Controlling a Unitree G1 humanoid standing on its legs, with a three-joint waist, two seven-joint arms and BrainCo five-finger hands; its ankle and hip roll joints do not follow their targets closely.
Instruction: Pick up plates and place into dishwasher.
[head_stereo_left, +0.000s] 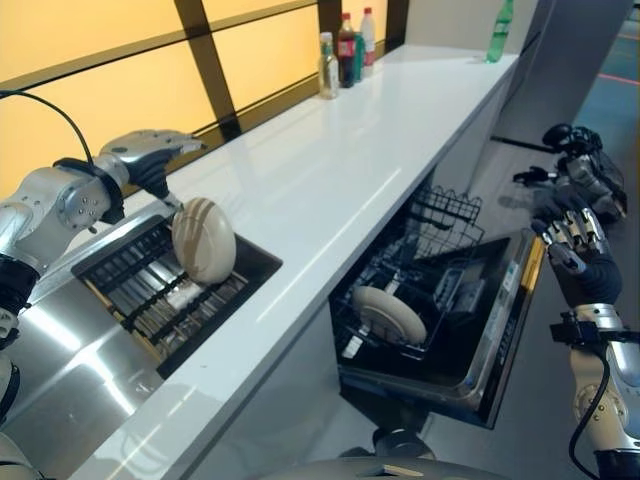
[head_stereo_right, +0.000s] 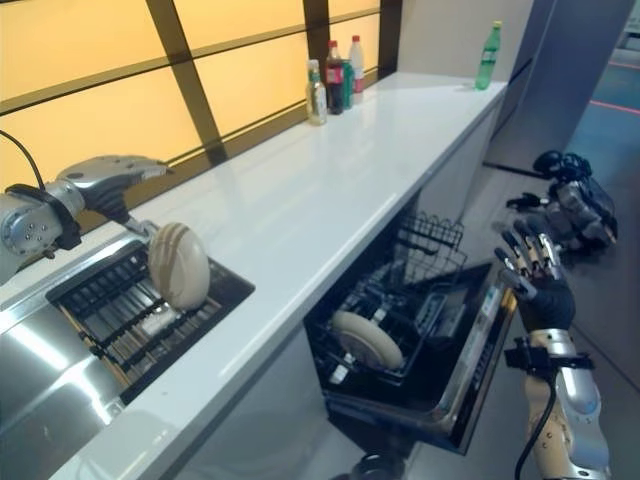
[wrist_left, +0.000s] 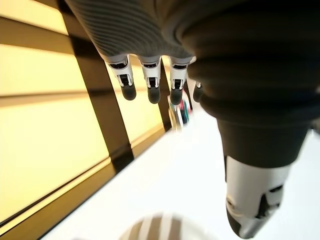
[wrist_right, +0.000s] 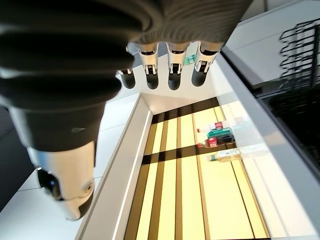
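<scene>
A beige plate (head_stereo_left: 203, 240) stands on edge in the dark rack (head_stereo_left: 140, 290) inside the sink. My left hand (head_stereo_left: 148, 160) hovers just above its upper rim, open. In the left wrist view its fingers (wrist_left: 151, 82) are straight and its thumb (wrist_left: 256, 207) stands apart, with the plate (wrist_left: 159, 227) below them, ungripped. A second beige plate (head_stereo_left: 390, 312) stands in the lower rack of the open dishwasher (head_stereo_left: 500, 340). To the right of the dishwasher door, my right hand (head_stereo_left: 572, 238) is raised and open with its fingers (wrist_right: 175, 70) spread, holding nothing.
The long white counter (head_stereo_left: 340, 180) runs between the sink and the dishwasher. Several bottles (head_stereo_left: 343, 52) stand at its far left, and a green bottle (head_stereo_left: 501, 30) at the far end. A black wire upper rack (head_stereo_left: 447, 213) sticks out. A dark machine (head_stereo_left: 580, 170) sits on the floor.
</scene>
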